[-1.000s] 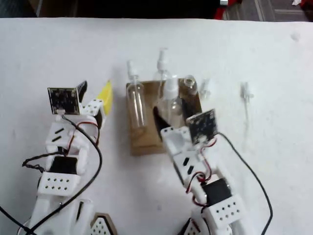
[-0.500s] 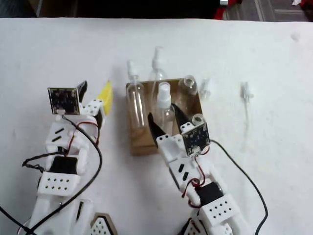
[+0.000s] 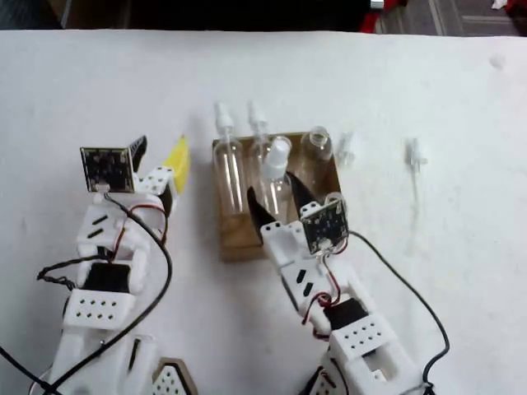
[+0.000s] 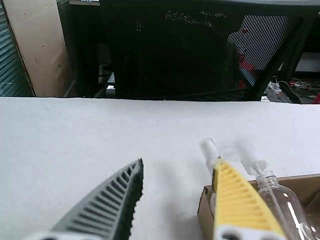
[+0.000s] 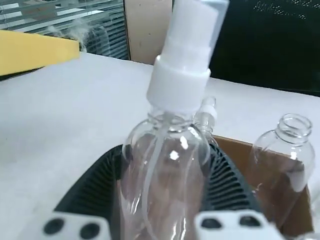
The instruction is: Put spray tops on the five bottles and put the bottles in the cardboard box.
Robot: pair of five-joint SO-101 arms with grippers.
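Note:
My right gripper (image 3: pixel 278 199) (image 5: pixel 165 175) is shut on a clear bottle with a white spray top (image 3: pixel 274 171) (image 5: pixel 170 150), held tilted over the cardboard box (image 3: pixel 239 239) (image 5: pixel 235 146). In the box lie two more topped bottles (image 3: pixel 228 164) (image 3: pixel 259 140). An open-necked bottle (image 3: pixel 316 142) (image 5: pixel 280 160) stands at the box's far right corner. Two loose spray tops (image 3: pixel 346 148) (image 3: pixel 414 156) lie on the table to the right of the box. Left of the box, my left gripper (image 3: pixel 158 152) (image 4: pixel 178 164) is open and holds nothing; beyond its yellow finger is a topped bottle (image 4: pixel 280 197).
The white table (image 3: pixel 99 82) has free room on its left and far side. Past the far edge are dark mesh furniture (image 4: pixel 200 50) and a cardboard panel (image 4: pixel 30 45). The left arm's cables (image 3: pixel 156 263) hang near the front.
My right arm has swung left and back with the topped bottle, bringing it lower over the box. The topped bottle behind it has shifted left too. The left arm has not moved.

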